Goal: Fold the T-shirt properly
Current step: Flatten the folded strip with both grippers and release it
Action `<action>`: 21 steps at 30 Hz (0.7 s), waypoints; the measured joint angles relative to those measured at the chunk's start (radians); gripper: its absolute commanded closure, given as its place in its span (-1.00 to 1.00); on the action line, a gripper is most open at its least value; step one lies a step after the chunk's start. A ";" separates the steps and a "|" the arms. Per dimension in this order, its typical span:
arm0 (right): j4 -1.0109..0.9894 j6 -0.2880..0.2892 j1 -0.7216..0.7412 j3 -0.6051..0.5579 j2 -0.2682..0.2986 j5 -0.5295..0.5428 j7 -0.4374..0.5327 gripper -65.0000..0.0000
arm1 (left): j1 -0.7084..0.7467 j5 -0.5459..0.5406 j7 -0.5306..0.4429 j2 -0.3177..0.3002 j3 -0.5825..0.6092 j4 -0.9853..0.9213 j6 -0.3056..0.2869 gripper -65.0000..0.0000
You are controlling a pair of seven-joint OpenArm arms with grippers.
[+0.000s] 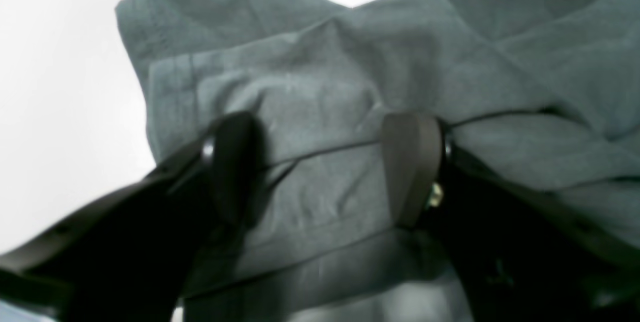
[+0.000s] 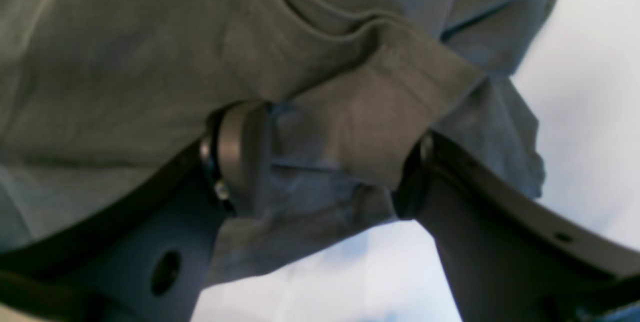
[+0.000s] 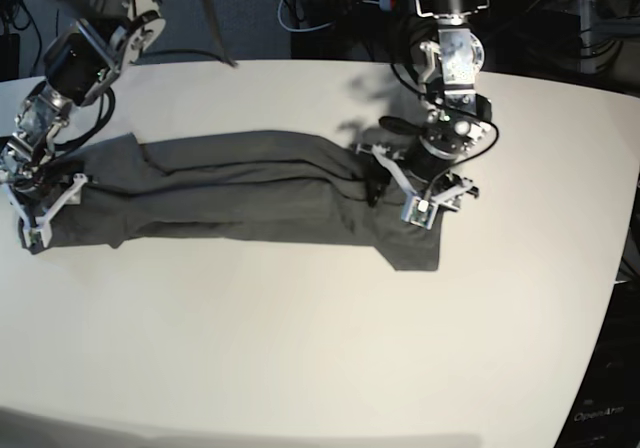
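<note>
The dark grey T-shirt (image 3: 240,193) lies on the white table (image 3: 300,348) as a long folded strip running left to right. At the strip's right end my left gripper (image 3: 400,183) hangs low over the cloth. In the left wrist view that gripper (image 1: 322,164) is open, its fingers (image 1: 410,167) straddling a fold edge of the T-shirt (image 1: 325,72). My right gripper (image 3: 45,208) is down at the strip's left end. It is open too (image 2: 332,162), with a bunched band of T-shirt (image 2: 125,62) lying between its jaws.
Both arm bases stand at the table's far edge, with cables and dark equipment (image 3: 330,8) behind them. The table's curved right edge (image 3: 625,268) is near the left arm. Bare white tabletop (image 3: 300,368) stretches in front of the shirt.
</note>
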 measured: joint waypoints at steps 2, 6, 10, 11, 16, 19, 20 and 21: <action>-0.001 0.000 0.008 0.000 0.000 -0.006 0.000 -0.11 | -0.006 -0.003 -0.008 0.001 0.000 -0.009 0.011 -0.23; -0.008 0.000 0.016 0.000 0.000 -0.016 0.038 -0.11 | -0.043 -0.005 0.064 0.001 0.000 -0.015 0.011 -0.23; -0.013 -0.004 0.015 -0.001 -0.002 -0.027 0.090 -0.11 | -0.064 0.000 0.114 0.001 0.001 -0.003 0.011 -0.23; -0.013 -0.005 0.015 -0.001 -0.003 -0.027 0.094 -0.11 | -0.063 0.001 0.122 0.000 0.001 0.004 0.011 -0.23; -0.011 -0.005 0.013 -0.002 -0.003 -0.027 0.101 -0.11 | -0.036 0.023 0.154 0.003 -0.053 0.069 0.014 -0.23; 0.016 -0.004 0.006 -0.003 -0.010 -0.033 0.093 -0.10 | 0.023 0.012 0.182 -0.004 -0.063 0.158 0.018 -0.23; 0.039 -0.003 -0.001 -0.005 -0.016 -0.038 0.087 -0.10 | 0.042 -0.014 0.184 -0.007 -0.063 0.185 0.018 -0.23; 0.064 0.000 -0.012 -0.005 -0.021 -0.040 0.085 -0.10 | 0.050 -0.033 0.187 -0.009 -0.063 0.208 0.018 -0.23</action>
